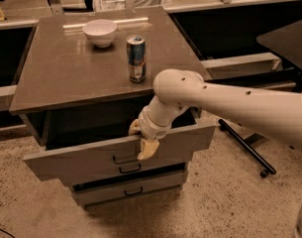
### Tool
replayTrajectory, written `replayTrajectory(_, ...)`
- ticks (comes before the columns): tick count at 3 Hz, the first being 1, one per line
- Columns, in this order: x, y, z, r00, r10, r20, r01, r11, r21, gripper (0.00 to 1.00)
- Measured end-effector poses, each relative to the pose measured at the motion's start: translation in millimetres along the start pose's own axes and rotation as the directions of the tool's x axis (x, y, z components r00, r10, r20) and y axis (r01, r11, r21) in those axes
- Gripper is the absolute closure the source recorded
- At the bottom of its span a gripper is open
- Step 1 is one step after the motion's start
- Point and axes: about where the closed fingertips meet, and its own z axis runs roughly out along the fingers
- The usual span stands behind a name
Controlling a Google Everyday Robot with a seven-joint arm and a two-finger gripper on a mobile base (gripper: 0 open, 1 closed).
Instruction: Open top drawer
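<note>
Crockery comes first on the left: a white bowl [100, 31] sits toward the back of the cabinet top [56, 78] with nothing visible in it. Just right of it a drinks can [136, 58] stands upright. The bowl is well back from the front edge and the can near it, but both should stay clear of any pulling below. Beneath, the top drawer [71, 163] stands partly out from under the top, its front panel well forward of the two lower drawers [140, 188]. Its cavity is in shadow and no contents can be made out. Right of the black loop handle [125, 159], the gripper [141, 139] straddles the panel's upper edge, one finger inside and one hanging down the face. It is closing on the panel rather than the handle, probably a surer hold for hauling outward. The white arm [239, 105] reaches in from the right.
</note>
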Motion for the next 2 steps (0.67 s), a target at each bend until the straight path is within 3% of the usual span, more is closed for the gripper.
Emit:
replayTrajectory(1, -5, 27, -8, 0.999, -0.030, -0.018, 0.029, 0.9979, -0.058, 0.43)
replayTrajectory(2, -7, 61, -11, 1.000, -0.029, 0.003, 0.029, 0.9913, -0.129, 0.43)
